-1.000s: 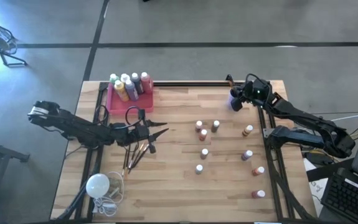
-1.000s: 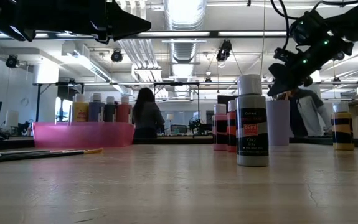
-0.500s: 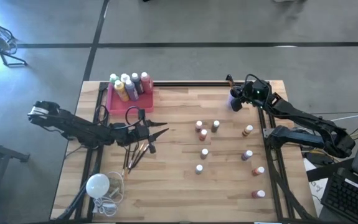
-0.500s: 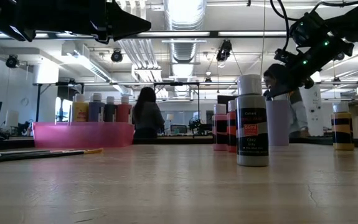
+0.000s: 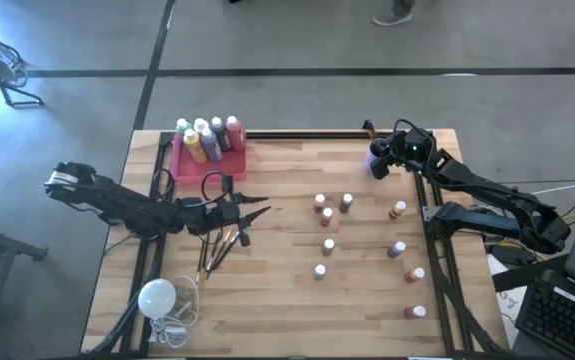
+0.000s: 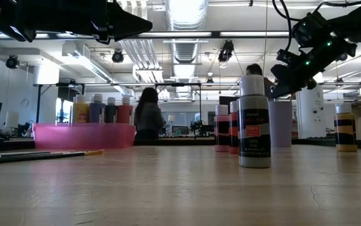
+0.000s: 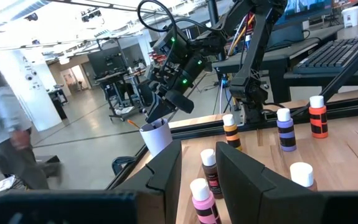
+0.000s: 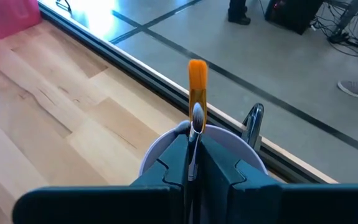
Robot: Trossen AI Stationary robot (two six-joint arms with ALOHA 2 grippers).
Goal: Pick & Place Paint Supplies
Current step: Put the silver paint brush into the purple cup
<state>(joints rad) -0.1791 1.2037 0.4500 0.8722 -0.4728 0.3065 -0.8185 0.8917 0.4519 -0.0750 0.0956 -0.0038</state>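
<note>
Your right gripper [image 5: 389, 152] sits at the table's far right corner, roughly 1 o'clock from the table centre in the high view, directly over the pale lavender round cup [image 5: 376, 160]. Its fingers are closed on a thin paintbrush with a dark grey bristle tip [image 8: 197, 81]; in the right wrist view the brush passes between the two dark fingers with its tip pointing out over the cup's open mouth [image 8: 228, 140]. Judged from this, the brush's long axis runs in line with the fingers and the cup lies straight ahead of them, so lowering and release into the cup is the step in hand. A second brush handle [image 8: 252, 121] already leans inside the cup. Your left gripper [image 5: 250, 213] hangs above the left-centre of the wooden table [image 5: 287, 300], fingers partly parted and holding nothing visible, with the remaining dark-brown paintbrushes [image 5: 219, 246] lying just at its 7 o'clock; the left arm is nearer to these. The pink rectangular tray [image 5: 183, 165] of larger bottles stands at 11 o'clock, and the small white-capped paint bottles [image 5: 328, 246] are scattered right of centre.
</note>
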